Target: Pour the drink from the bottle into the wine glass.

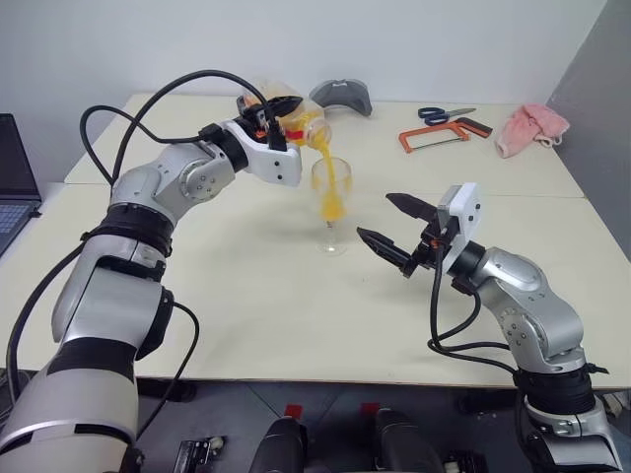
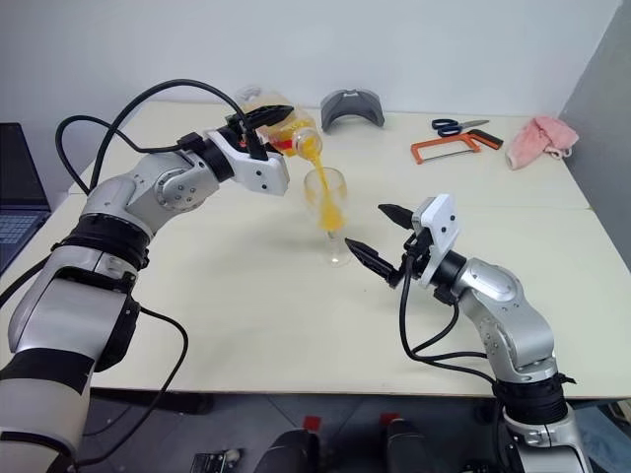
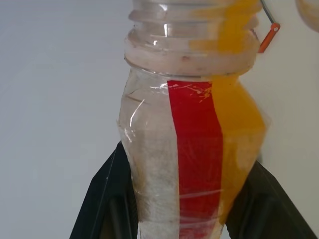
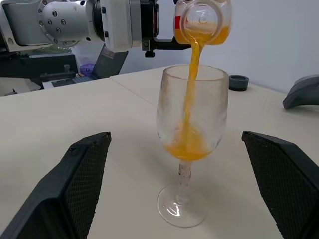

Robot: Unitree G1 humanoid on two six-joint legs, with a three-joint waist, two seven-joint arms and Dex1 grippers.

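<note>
Nearest, right gripper (image 1: 394, 233) idle well above the counter (image 1: 246, 315), jaws spread wide and empty, aimed at the wine glass (image 1: 331, 209) standing just ahead of their tips, untouched by either one. Between and beyond those open jaws in the right wrist view: stem and round foot planted upright, a shallow pool of the drink (image 4: 188, 147) gathered in the bottom of the bowl. Farther on, left gripper (image 1: 277, 107) with jaws pinching the bottle (image 1: 296, 120) just below its shoulder, neck tipped down past level over the rim, cap off, an orange stream falling from the mouth into the glass.

Step in hand, by the look of it: pouring, well under way (bowl far from full, a good share of liquid in the bottle). Next move likely calls for holding the mouth centred over the rim, then tipping the bottle back upright before overflow.

Well beyond, at the counter's far edge: hacksaw (image 1: 442, 135), scissors (image 1: 444, 113), pink cloth (image 1: 530, 128).
</note>
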